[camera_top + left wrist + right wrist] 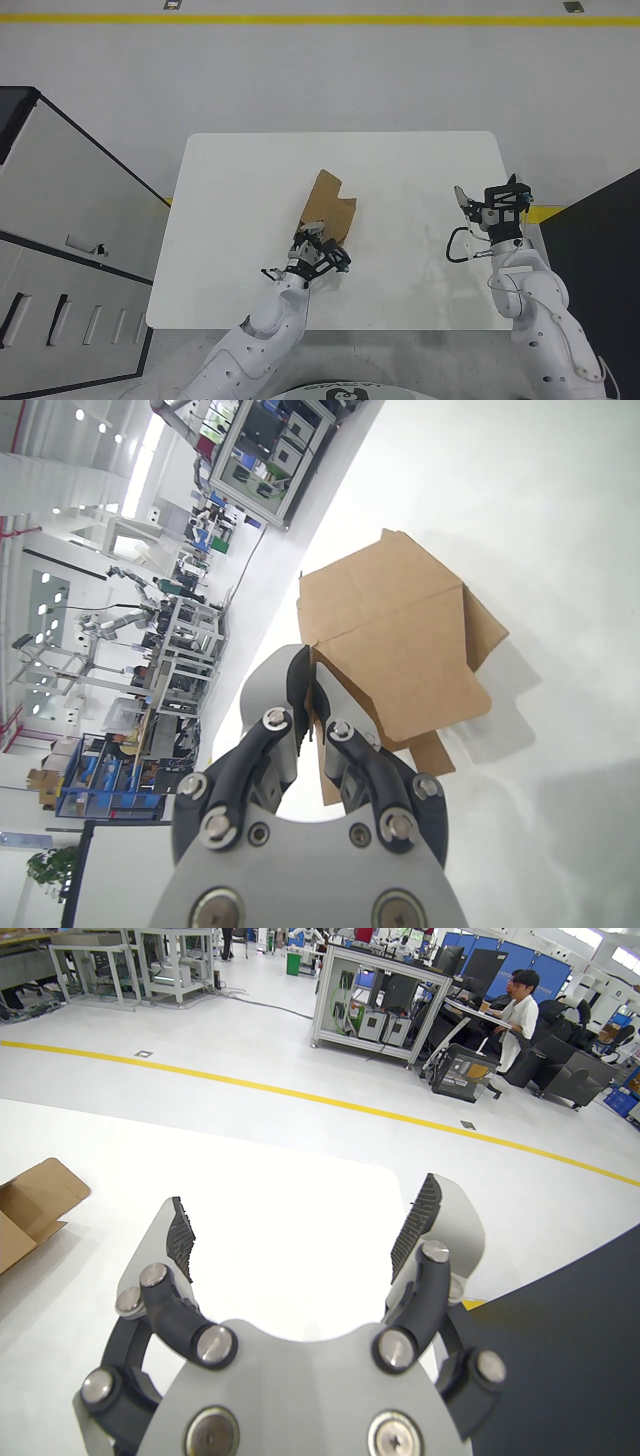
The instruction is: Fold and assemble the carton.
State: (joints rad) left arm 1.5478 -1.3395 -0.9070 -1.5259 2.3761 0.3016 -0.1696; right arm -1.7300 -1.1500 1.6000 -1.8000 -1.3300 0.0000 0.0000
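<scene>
Brown corrugated cardboard forms the carton (330, 208), which sits near the middle of the white table (420, 160), partly opened. Its creased panels and flaps stand at angles to one another rather than lying flat. In the left wrist view the carton (400, 640) casts a shadow on the table (500, 500) beside it.

The left gripper (318, 245) is at the carton's near end. Seen from its own wrist, the left gripper (307, 665) is pinched narrow on the edge of a cardboard flap, with a dark ribbed pad on each side of it.

The right gripper (487, 197) is by the table's right edge, well apart from the carton. From its wrist view, the right gripper (305, 1228) is spread wide with nothing between its pads, and the carton (30, 1208) shows off to one side on the table (275, 1168).

A yellow line (320, 19) runs across the floor beyond the table. A grey cabinet (60, 230) stands off the table's left side.
</scene>
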